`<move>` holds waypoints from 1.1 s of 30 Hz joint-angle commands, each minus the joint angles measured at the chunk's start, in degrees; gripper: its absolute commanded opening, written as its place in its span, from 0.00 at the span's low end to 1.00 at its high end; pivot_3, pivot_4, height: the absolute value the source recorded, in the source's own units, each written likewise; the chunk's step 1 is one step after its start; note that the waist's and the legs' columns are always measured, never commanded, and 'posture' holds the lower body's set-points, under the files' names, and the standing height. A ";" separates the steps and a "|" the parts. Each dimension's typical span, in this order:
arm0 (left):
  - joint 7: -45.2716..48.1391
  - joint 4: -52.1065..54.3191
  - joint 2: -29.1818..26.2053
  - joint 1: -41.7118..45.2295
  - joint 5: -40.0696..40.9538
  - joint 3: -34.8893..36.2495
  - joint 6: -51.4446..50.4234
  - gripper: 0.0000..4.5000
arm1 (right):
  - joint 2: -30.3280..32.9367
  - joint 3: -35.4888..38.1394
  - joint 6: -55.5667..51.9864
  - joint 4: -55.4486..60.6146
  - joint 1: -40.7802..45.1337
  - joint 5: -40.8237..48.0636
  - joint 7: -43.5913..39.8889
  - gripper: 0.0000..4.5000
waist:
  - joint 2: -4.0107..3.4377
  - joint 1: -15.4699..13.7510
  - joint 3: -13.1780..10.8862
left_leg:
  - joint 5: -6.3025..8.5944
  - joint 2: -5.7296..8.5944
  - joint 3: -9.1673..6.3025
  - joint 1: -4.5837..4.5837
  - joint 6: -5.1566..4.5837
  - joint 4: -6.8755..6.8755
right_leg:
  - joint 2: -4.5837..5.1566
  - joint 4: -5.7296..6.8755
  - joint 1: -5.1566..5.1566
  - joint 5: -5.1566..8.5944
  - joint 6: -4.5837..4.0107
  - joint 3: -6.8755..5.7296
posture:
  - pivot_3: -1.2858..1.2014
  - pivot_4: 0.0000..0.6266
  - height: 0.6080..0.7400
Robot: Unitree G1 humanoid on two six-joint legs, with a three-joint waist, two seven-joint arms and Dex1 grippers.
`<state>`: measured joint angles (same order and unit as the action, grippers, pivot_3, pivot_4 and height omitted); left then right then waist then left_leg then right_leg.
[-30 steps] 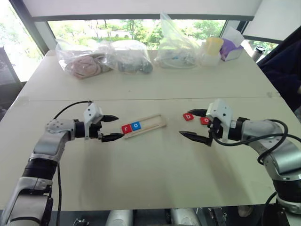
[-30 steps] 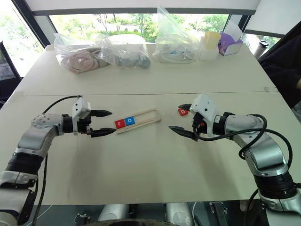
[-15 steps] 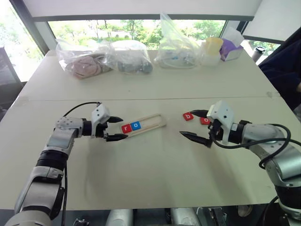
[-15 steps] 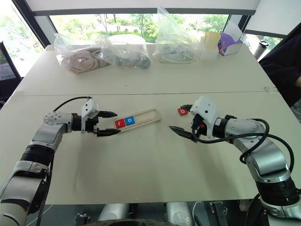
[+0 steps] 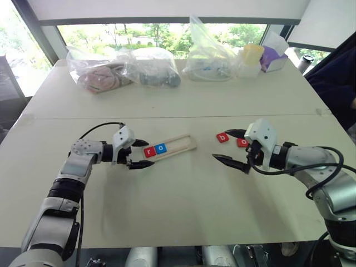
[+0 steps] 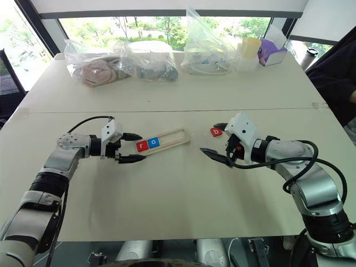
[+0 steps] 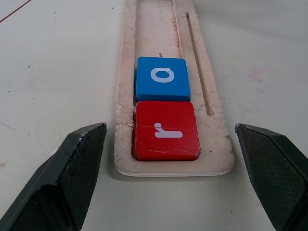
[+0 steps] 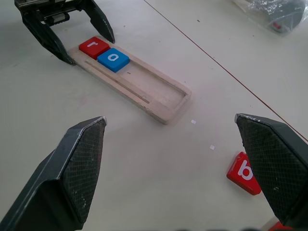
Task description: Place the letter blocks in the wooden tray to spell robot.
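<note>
While the red r block [image 7: 166, 131] and blue o block [image 7: 161, 78] already sit at the wooden tray's [image 5: 181, 143] left end, the b block [image 5: 222, 137] and another red tile [image 5: 242, 142] lie on the table by the right gripper [image 5: 233, 149], both it and the left gripper [image 5: 139, 153] wide open and empty, leaving three slots to fill

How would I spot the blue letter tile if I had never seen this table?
Find the long pale wooden tray lying at a slant in the middle of the white table. Two tiles sit side by side at its end nearest the robot's left fingers. The blue o tile is the inner one; its neighbour, the r tile, is red.
</note>
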<state>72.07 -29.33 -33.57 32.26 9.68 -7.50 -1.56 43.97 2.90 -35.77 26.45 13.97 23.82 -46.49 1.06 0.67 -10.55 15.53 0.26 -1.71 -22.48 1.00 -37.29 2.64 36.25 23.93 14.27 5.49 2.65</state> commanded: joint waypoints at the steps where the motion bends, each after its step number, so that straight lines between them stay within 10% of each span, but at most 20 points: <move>1: -1.66 -2.12 0.33 -0.15 -2.32 -0.55 2.77 1.00 | -0.04 0.51 1.11 1.91 0.85 0.35 0.18 0.98 | -0.01 -0.01 0.01 | 0.00 0.00 0.00 0.01 0.00 -0.01 | 0.00 0.00 -0.01 0.00 0.00 0.00 | 0.52 0.24 1.00; 16: -1.83 -5.64 -0.01 -2.28 -4.08 -1.62 5.78 1.00 | 0.13 0.45 1.58 1.79 1.13 0.04 0.26 0.98 | -0.07 0.05 0.10 | 0.00 -0.01 -0.02 0.46 0.00 -0.03 | -0.01 0.00 -0.48 0.01 -0.01 -0.01 | 0.52 0.24 1.00; 21: -1.15 -4.13 -0.11 -3.33 -3.78 -1.78 4.73 0.70 | 0.13 0.33 1.78 1.49 1.35 -0.14 0.35 1.00 | -0.09 0.08 0.12 | 0.00 -0.02 -0.03 0.47 0.00 -0.02 | -0.02 0.00 -0.48 0.01 -0.01 -0.01 | 0.52 0.24 1.00; 33: 2.01 8.40 2.16 -6.58 -2.11 -5.11 1.00 0.70 | 0.84 1.15 1.89 0.87 1.91 -0.44 0.28 1.00 | -0.10 -0.16 0.13 | 0.01 0.00 -0.03 0.45 -0.01 0.04 | 0.03 -0.02 -0.48 0.01 0.00 0.00 | 0.52 0.24 1.00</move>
<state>71.99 -22.78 -32.18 27.08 8.26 -8.73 0.59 44.12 2.69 -34.67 26.36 14.74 23.31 -46.32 0.96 0.51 -10.42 15.54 0.27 -1.74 -22.05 0.99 -37.27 2.68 36.22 23.45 14.28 5.48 2.64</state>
